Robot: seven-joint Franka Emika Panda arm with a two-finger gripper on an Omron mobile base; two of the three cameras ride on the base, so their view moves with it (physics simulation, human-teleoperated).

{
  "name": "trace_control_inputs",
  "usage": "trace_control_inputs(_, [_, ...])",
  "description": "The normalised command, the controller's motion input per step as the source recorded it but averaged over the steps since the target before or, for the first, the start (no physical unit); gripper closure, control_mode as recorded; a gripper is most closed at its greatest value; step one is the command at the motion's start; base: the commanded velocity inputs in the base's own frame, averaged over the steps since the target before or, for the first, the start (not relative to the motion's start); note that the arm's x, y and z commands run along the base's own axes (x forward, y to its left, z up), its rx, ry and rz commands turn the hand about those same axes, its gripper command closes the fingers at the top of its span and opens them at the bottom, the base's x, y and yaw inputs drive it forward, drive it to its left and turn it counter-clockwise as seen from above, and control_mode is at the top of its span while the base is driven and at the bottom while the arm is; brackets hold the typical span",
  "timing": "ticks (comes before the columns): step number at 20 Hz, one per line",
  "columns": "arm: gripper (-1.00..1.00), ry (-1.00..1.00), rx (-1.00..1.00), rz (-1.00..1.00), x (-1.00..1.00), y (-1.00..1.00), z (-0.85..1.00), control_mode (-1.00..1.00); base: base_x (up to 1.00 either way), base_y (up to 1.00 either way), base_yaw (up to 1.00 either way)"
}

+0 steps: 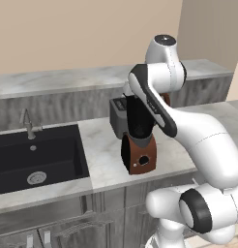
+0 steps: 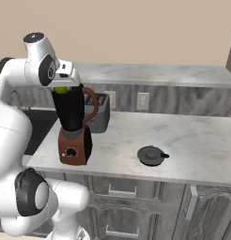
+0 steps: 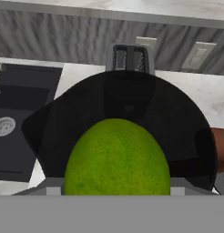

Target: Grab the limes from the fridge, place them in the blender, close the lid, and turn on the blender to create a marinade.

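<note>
The blender (image 2: 73, 126) stands on the counter, a dark jug (image 1: 139, 121) on a reddish-brown base, with its top uncovered. My gripper (image 2: 61, 88) hangs just over the jug's mouth, shut on a bright green lime (image 2: 61, 90). In the hand view the lime (image 3: 117, 157) fills the lower middle, with the jug's dark round opening (image 3: 132, 104) right behind it. I cannot make out anything in the jug's dark inside. The lid (image 2: 150, 155), a dark flat disc with a centre knob, lies on the counter to the right of the blender. The fridge is out of view.
A grey toaster (image 2: 101, 112) stands right behind the blender against the raised back counter. A black sink (image 1: 38, 155) with a faucet (image 1: 28, 123) lies to the blender's left. Wall outlets (image 2: 143, 101) sit on the backsplash. The counter's front edge (image 2: 136, 176) runs close below the lid.
</note>
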Motion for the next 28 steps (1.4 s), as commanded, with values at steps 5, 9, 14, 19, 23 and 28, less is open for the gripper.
trace_control_inputs(5, [1.00,0.02,-0.02,0.00,0.00,0.00,-0.42,-1.00,0.00,0.00,0.00])
trace_control_inputs(9, [1.00,0.18,0.00,0.01,0.27,0.00,-0.24,-1.00,0.00,0.00,0.00])
trace_control_inputs(14, [1.00,0.21,0.01,0.06,0.08,-0.16,-0.30,-1.00,0.00,0.00,0.00])
trace_control_inputs(19, [-1.00,0.08,0.00,0.03,-0.02,-0.04,-0.49,-1.00,0.00,0.00,0.00])
trace_control_inputs(23, [-1.00,-0.02,0.00,0.03,-0.23,-0.01,-0.31,-1.00,0.00,0.00,0.00])
trace_control_inputs(28, [-1.00,-0.03,0.00,0.01,-0.01,-0.10,-0.05,-1.00,0.00,0.00,0.00])
